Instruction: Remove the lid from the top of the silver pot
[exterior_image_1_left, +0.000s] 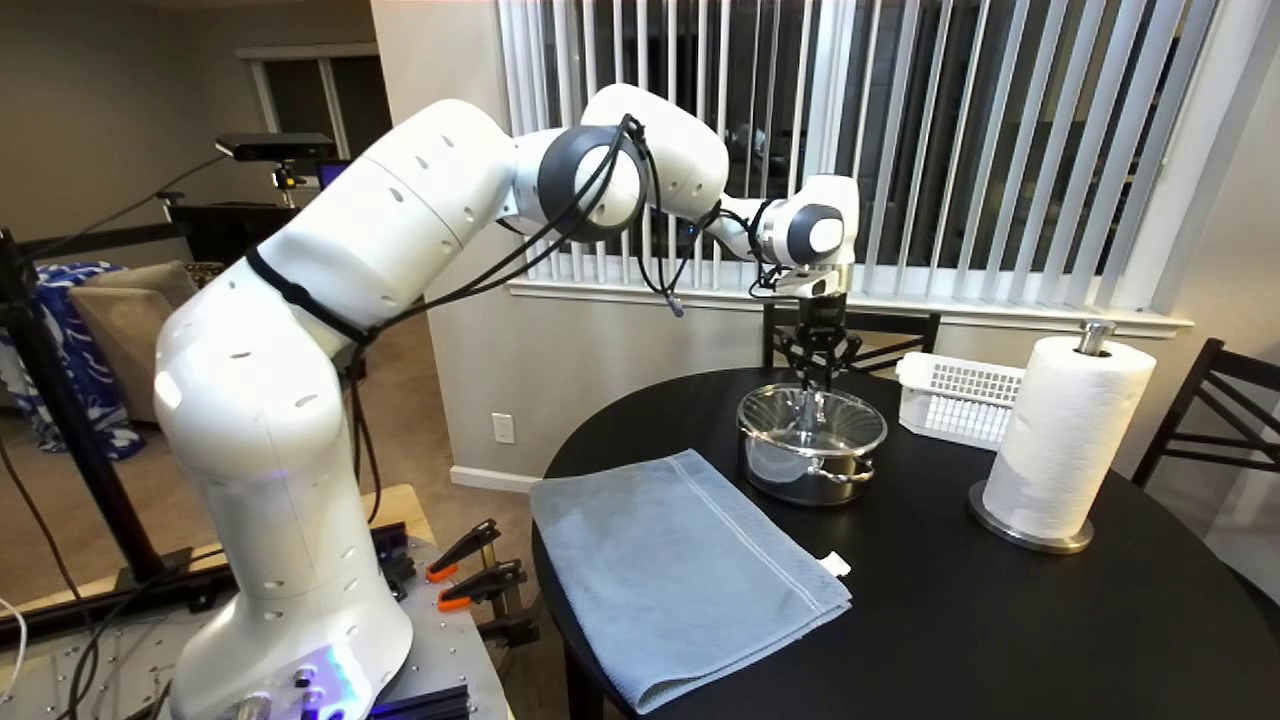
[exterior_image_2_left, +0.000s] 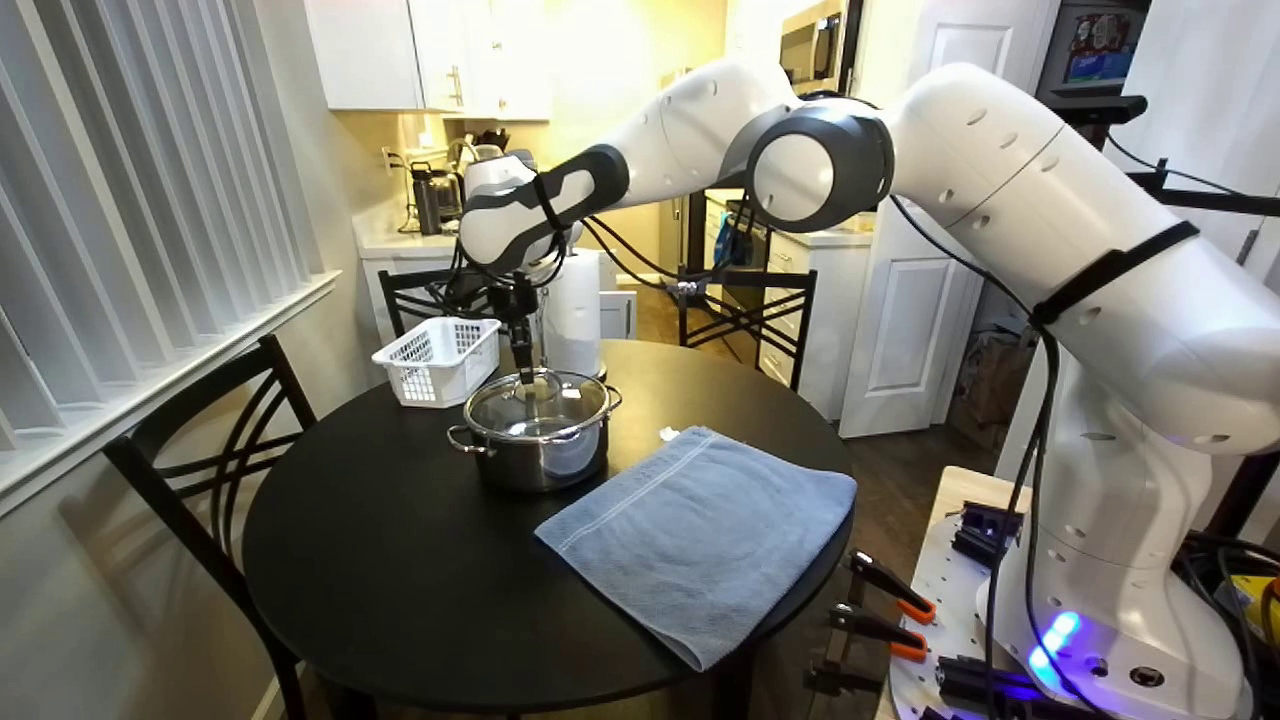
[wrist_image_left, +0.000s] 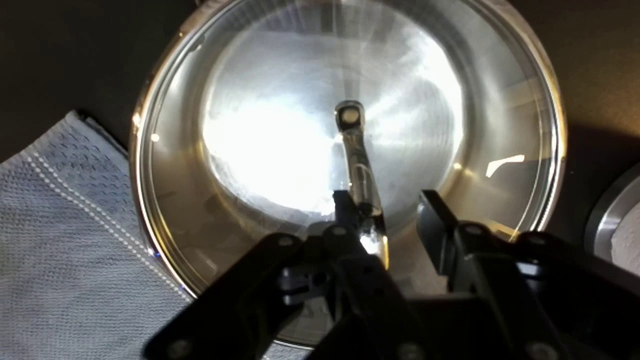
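Observation:
The silver pot (exterior_image_1_left: 805, 482) stands on the round black table; it also shows in an exterior view (exterior_image_2_left: 532, 464). The transparent glass lid (exterior_image_1_left: 850, 420) lies on top of the pot, with its metal rim around the pot's mouth; it also shows in an exterior view (exterior_image_2_left: 585, 392). In the wrist view the lid (wrist_image_left: 505, 120) fills the middle, and its shiny arched handle (wrist_image_left: 361, 172) runs up from between the fingers. My gripper (wrist_image_left: 387, 210) is open, pointing down over the lid. The handle lies close beside the left finger, with a gap to the right finger. Touching cannot be told.
A grey-blue folded towel (exterior_image_1_left: 680, 570) lies beside the pot, toward the robot base. A white slatted basket (exterior_image_1_left: 962, 400) and a paper towel roll (exterior_image_1_left: 1065, 440) on a metal stand are on the table. Black chairs (exterior_image_2_left: 230, 470) stand around the table.

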